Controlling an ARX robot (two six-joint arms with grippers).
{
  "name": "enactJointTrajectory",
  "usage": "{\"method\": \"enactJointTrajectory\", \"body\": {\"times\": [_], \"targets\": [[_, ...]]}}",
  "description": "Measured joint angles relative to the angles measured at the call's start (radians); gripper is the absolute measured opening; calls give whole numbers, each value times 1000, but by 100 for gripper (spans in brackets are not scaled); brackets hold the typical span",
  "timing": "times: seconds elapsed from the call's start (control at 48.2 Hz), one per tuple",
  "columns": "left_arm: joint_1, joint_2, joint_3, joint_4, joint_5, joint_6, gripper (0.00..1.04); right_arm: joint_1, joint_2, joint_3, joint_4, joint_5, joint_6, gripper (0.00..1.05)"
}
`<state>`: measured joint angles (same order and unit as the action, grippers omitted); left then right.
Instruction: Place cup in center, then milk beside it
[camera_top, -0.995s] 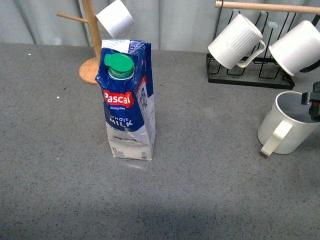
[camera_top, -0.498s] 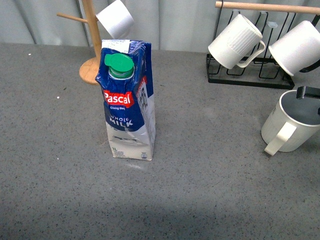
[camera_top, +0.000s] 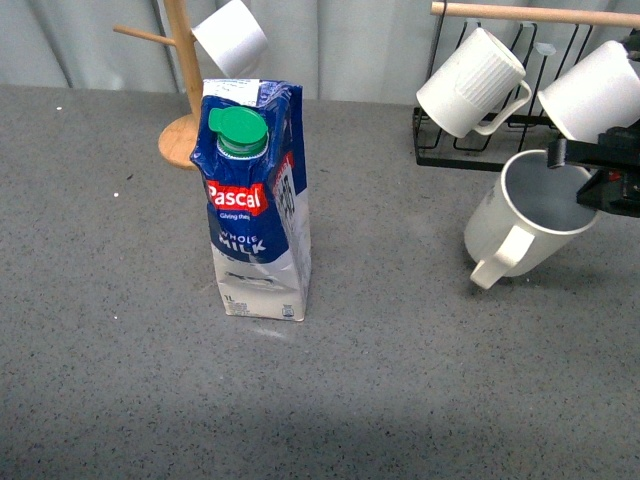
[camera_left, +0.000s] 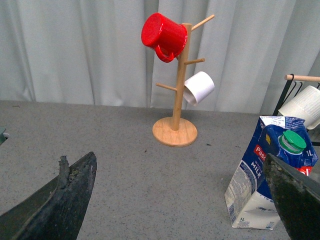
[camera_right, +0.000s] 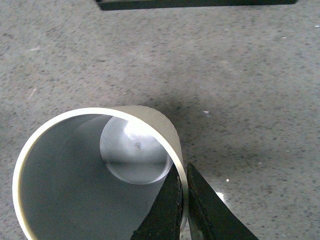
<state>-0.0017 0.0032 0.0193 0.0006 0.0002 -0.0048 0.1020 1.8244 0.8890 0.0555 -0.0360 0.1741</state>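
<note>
Left gripper (camera_left: 180, 160) is seen from its own wrist camera with its two dark fingers (camera_left: 65, 200) spread wide apart and nothing held between them, over the grey speckled table (camera_top: 110, 360). A pale grey curtain (camera_left: 75, 50) is hung behind the table.

At the back left, a wooden mug tree (camera_top: 186, 110) is stood on the table. A smooth white mug (camera_top: 232, 36) is hung on one of its pegs, and a red mug (camera_left: 162, 35) is hung higher up, shown only in the left wrist view. Just in front of the tree's base, the milk carton (camera_top: 256, 215) is stood upright on the table, left of centre. Its green screw cap (camera_top: 240, 130) and red "Pascal" label are turned toward the front camera, and its top is crumpled.

Further right, at the back, a black wire rack (camera_top: 470, 155) with a wooden rail (camera_top: 530, 13) is placed. A ribbed white mug (camera_top: 468, 85) and a second white mug (camera_top: 595, 95) are hung from it.

In front of the rack, near the right edge, the cream-white cup (camera_top: 520, 225) is held tilted, with its handle (camera_top: 500, 262) pointed down toward the table. The right gripper (camera_top: 580, 172) is clamped on the cup's rim: in the right wrist view one finger is set inside the wall and one outside. The cup is kept well apart from the milk carton. Whether its base touches the table cannot be told.
</note>
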Motion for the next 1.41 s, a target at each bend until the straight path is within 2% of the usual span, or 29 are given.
{"method": "enactJointTrajectory", "body": {"times": [0.228,0.643,0.829,0.933,1.037,1.182,1.285,1.327,1.368,1.41], "targets": [[0,0,0,0,0,0,98,60,38,32,-28,-23,34,2],[0,0,0,0,0,0,98,90,91,52,-51,-29,87,2],[0,0,0,0,0,0,98,84,90,50,-13,-46,102,38],[0,0,0,0,0,0,98,74,72,32,35,-52,111,54],[0,0,0,0,0,0,98,60,30,-4,119,-68,128,70],[0,0,0,0,0,0,98,40,-63,-65,219,-8,114,97],[0,0,0,0,0,0,98,26,-93,-117,326,-6,116,95],[0,0,0,0,0,0,98,26,-83,-166,489,51,76,90],[0,0,0,0,0,0,98,23,-67,-249,751,134,5,81],[0,-1,0,0,0,0,98,19,-66,-301,875,142,-46,75]]}}
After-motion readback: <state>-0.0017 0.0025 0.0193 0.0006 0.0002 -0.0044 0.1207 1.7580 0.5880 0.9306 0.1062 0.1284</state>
